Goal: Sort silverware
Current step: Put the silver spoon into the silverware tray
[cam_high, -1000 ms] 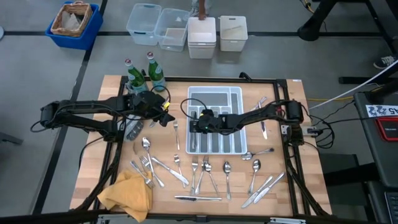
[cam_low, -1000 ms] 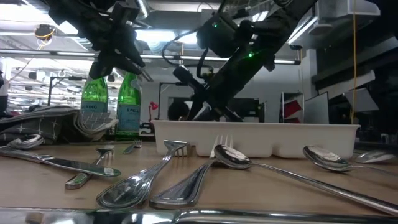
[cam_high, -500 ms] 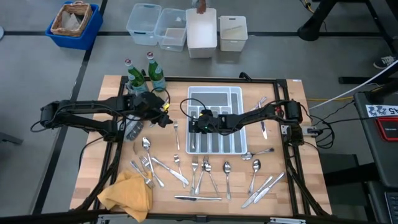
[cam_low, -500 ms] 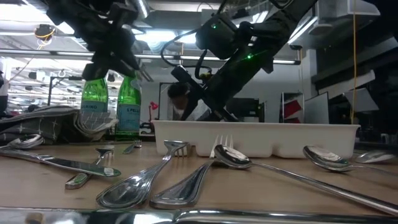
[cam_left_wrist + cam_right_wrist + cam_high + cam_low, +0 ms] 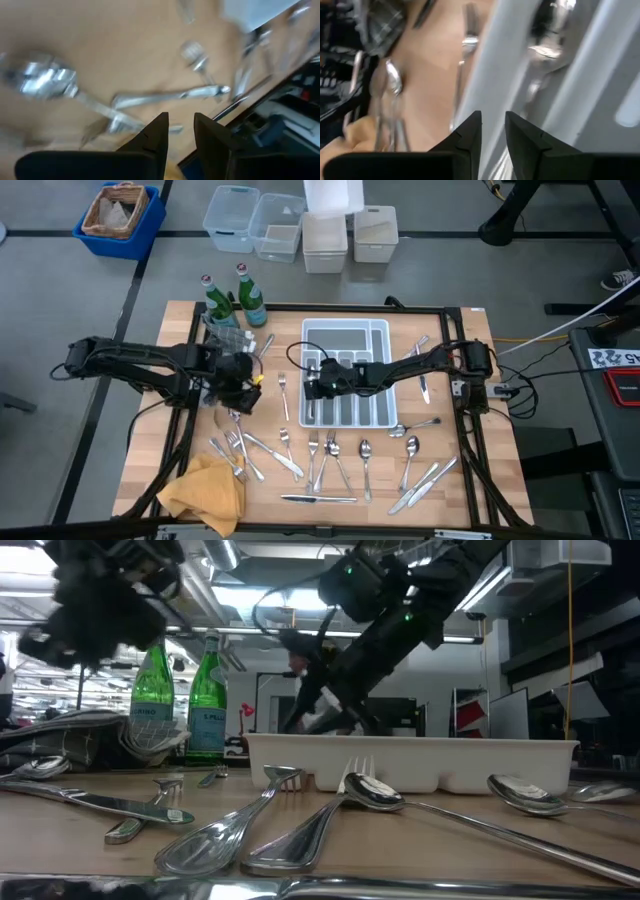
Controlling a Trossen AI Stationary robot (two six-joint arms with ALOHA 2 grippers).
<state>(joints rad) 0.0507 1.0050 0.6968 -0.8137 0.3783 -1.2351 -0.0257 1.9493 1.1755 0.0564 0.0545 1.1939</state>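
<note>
1. We see the left gripper (image 5: 243,383) well above the table's left side, over the bowl end of a spoon (image 5: 284,395); its fingers (image 5: 155,135) stand a narrow gap apart, holding nothing
2. The right gripper (image 5: 312,378) hangs over the tray's (image 5: 347,330) left slots, fingers (image 5: 470,131) slightly parted and empty
3. We count roughly twenty pieces of silverware (image 5: 330,460) loose on the wood, mostly in front of the tray, some to its right; a few lie inside it
4. Two bottles (image 5: 232,300) stand at the back left, one yellow cloth (image 5: 203,492) at the front left
</note>
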